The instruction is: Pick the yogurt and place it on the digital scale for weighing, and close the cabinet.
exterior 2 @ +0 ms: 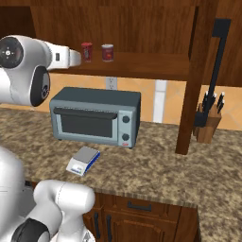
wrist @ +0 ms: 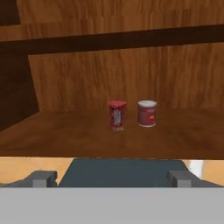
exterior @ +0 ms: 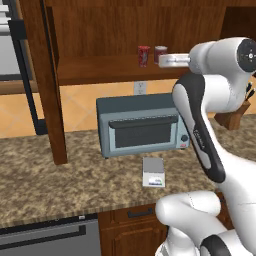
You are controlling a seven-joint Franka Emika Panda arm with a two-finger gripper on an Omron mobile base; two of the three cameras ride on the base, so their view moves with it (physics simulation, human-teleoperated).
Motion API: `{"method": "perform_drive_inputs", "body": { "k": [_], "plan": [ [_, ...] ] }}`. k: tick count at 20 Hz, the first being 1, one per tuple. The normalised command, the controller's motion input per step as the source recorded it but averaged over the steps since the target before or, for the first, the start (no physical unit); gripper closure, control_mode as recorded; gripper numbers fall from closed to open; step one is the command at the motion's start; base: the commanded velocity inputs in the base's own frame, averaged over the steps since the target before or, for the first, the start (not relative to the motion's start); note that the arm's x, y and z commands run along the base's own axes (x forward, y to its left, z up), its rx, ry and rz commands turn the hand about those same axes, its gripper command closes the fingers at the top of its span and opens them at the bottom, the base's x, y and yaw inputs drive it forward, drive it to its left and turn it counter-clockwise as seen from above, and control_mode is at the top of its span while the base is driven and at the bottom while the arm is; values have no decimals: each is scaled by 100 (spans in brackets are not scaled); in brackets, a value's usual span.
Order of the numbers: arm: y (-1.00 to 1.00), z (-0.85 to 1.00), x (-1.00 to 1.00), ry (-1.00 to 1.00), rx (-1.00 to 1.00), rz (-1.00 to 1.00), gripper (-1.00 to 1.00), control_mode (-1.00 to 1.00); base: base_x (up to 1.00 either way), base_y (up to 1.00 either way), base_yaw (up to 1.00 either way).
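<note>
Dark-brown wood all round: cabinet (exterior: 95,35) standing open, door (exterior 2: 201,71) swung out edge-on at the right of the right base view, black bar handle (exterior 2: 215,66) showing beside it. On the lower shelf (wrist: 109,135), slim red yogurt (wrist: 117,115) upright, just beside a slightly wider red can (wrist: 147,113) with pale rims, the two close but apart. From the left base view, yogurt (exterior: 143,55) to the left of the can (exterior: 160,53); from the right base view, yogurt (exterior 2: 87,51) again left of the can (exterior 2: 108,52). Fingers (wrist: 113,178) spread wide, tips at the two bottom corners of the hand view, nothing between them, held level before the shelf and facing the yogurt, well short of it. White hand (exterior: 173,60) reaching in toward the shelf at the height of the cups. Below the shelf, grey-blue toaster oven (exterior: 142,125) on the speckled stone bench (exterior: 50,175). In front of the oven, digital scale (exterior: 153,172) flat on the bench, top plate bare, light-blue strip on its front edge; same scale (exterior 2: 83,160) near the bench's front edge in the right base view. Knife block (exterior 2: 209,122) with dark handles at the right, behind the open door.
</note>
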Motion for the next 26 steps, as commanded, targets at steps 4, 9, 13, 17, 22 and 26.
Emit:
{"method": "perform_drive_inputs", "body": {
  "k": [4,9,13,17,22,26],
  "plan": [
    [0,0,70,2,0,0,-100,-100,0,0,0],
    [1,0,61,0,-1,0,-100,-100,0,0,0],
    [5,0,62,0,-2,0,-100,-100,0,0,0],
    [0,0,60,0,0,0,-100,-100,0,0,0],
    [1,0,62,0,-1,0,-100,-100,0,0,0],
    [2,0,56,0,-1,0,-100,-100,0,0,0]
  ]
}}
